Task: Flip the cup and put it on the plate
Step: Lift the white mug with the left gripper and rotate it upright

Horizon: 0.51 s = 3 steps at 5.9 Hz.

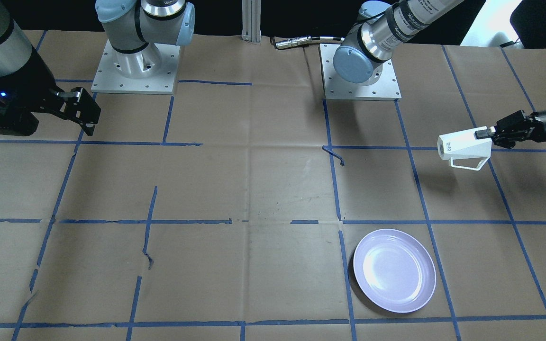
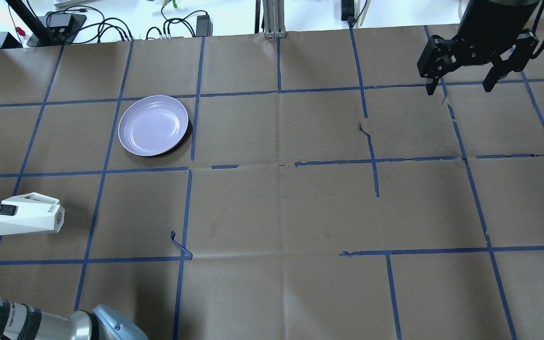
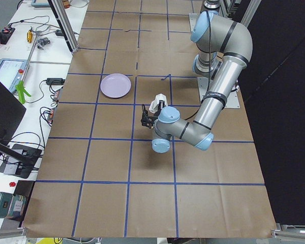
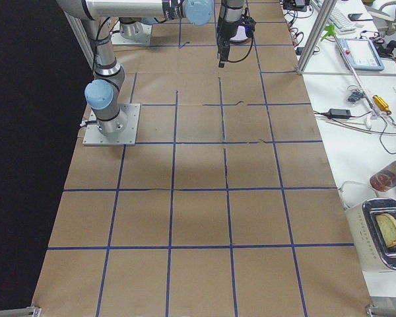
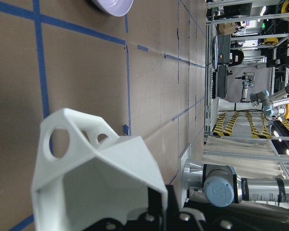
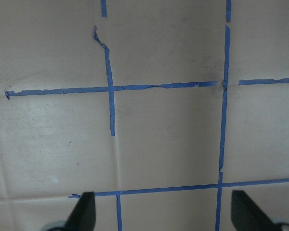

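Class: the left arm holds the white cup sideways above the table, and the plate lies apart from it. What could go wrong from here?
1. The left gripper pinches the cup at one end only, so it may slip or swing while it is turned.
2. The plate is shallow and glossy with a raised rim; a cup set down off-centre could tip or slide.
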Tool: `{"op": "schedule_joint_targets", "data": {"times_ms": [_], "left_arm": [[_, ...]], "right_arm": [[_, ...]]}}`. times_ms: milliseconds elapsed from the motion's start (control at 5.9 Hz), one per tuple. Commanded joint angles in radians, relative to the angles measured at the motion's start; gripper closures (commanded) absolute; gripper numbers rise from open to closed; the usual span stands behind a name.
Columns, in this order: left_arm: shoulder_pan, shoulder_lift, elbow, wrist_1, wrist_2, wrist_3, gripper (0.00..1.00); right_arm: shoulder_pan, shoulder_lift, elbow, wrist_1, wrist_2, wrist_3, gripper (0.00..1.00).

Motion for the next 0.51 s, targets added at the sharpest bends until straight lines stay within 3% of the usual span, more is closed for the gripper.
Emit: {"op": "schedule_joint_targets", "data": {"times_ms": [0,339], "left_arm": [[-0.030,0.149,0.055,-0.043,0.000,-0.178,1.00],[-0.274,0.357,0.057,0.203,0.061,-0.538,0.99]], "right_arm": [[0.000,0.000,0.000,-0.002,0.000,0.000,0.00],[0.000,0.000,0.000,0.000,0.000,0.000,0.00]]}}
